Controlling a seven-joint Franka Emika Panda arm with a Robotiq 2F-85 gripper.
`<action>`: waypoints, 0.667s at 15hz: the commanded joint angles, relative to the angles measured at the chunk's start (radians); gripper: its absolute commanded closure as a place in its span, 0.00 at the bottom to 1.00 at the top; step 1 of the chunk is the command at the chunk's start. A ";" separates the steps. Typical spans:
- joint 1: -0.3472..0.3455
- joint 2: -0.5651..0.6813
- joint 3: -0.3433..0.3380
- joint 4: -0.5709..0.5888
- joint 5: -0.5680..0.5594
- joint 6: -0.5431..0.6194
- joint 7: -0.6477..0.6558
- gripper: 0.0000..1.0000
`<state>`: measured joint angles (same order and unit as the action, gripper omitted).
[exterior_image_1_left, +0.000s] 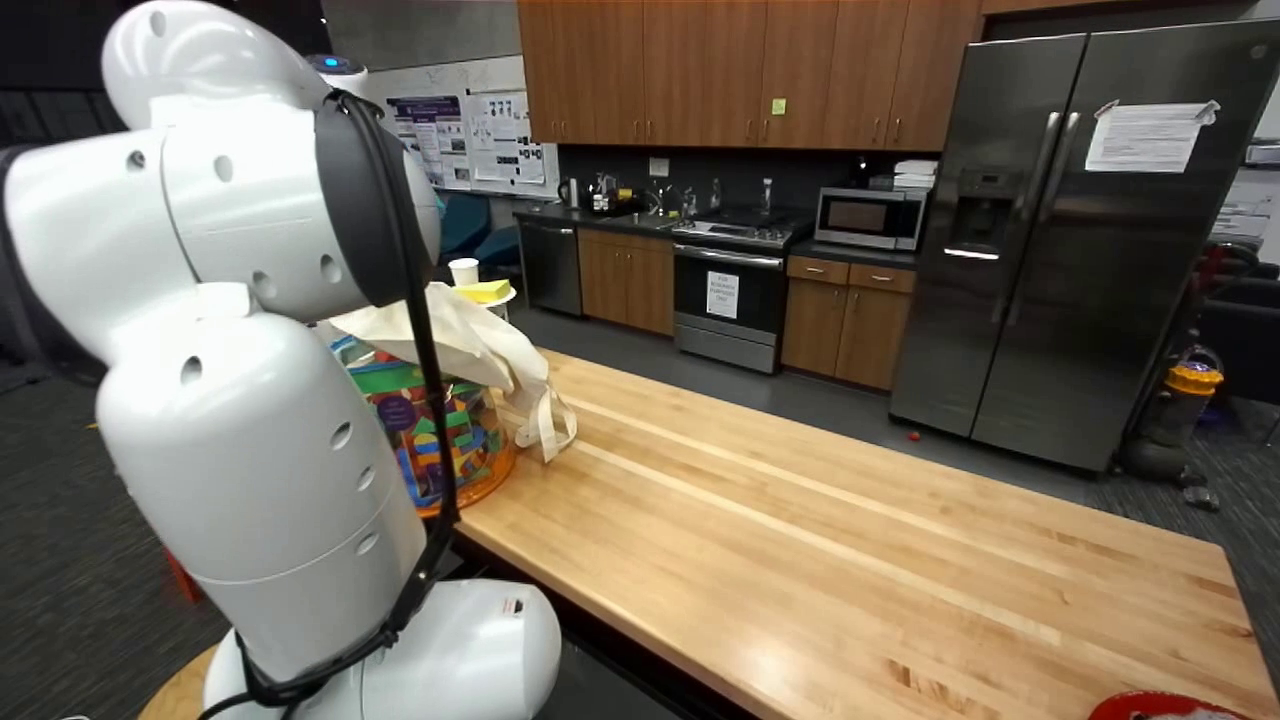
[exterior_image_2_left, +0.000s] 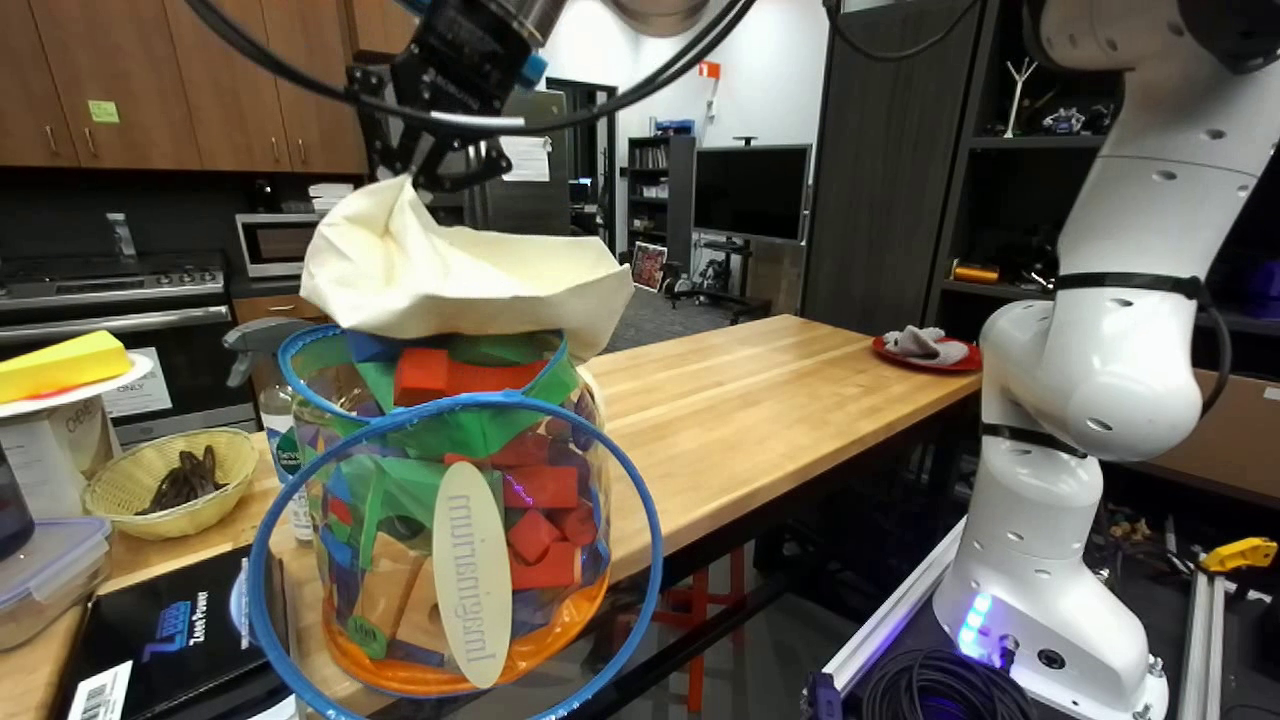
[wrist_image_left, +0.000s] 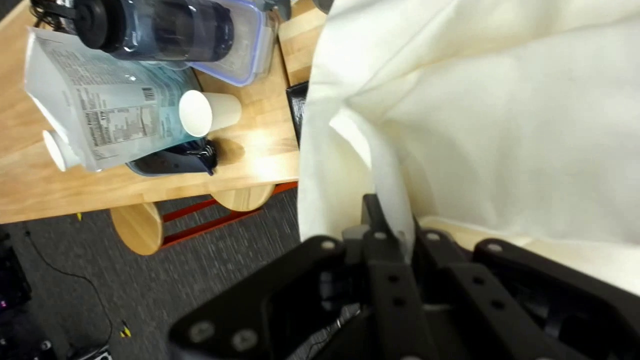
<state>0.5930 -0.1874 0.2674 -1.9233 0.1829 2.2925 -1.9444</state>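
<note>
A cream cloth bag shows in both exterior views (exterior_image_1_left: 455, 335) (exterior_image_2_left: 470, 285). It is draped above a clear container of coloured blocks (exterior_image_2_left: 540, 500) with blue rims and an orange base, also in an exterior view (exterior_image_1_left: 475, 440). A strap hangs from the bag to the table in an exterior view (exterior_image_1_left: 547, 425). My gripper (exterior_image_2_left: 425, 175) is above the bag, fingers down. In the wrist view my gripper (wrist_image_left: 395, 222) is shut on a fold of the bag (wrist_image_left: 490, 125), which fills the right side. The bag hides much of the container's opening.
The wooden table (exterior_image_1_left: 800, 530) extends away from the container. A red plate (exterior_image_2_left: 955, 366) holds a grey cloth. Near the container are a spray bottle (exterior_image_2_left: 283, 440), a wicker basket (exterior_image_2_left: 115, 495) and a black box (exterior_image_2_left: 175, 625). A paper cup (wrist_image_left: 222, 111) and dark bottle (wrist_image_left: 175, 30) stand nearby.
</note>
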 joint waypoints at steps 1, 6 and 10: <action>-0.030 0.022 0.028 -0.028 0.038 -0.025 -0.021 0.99; -0.054 0.043 0.048 -0.056 0.070 -0.002 -0.022 0.99; -0.072 0.041 0.057 -0.061 0.103 0.006 -0.028 0.99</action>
<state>0.5484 -0.1325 0.3072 -1.9735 0.2475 2.2907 -1.9454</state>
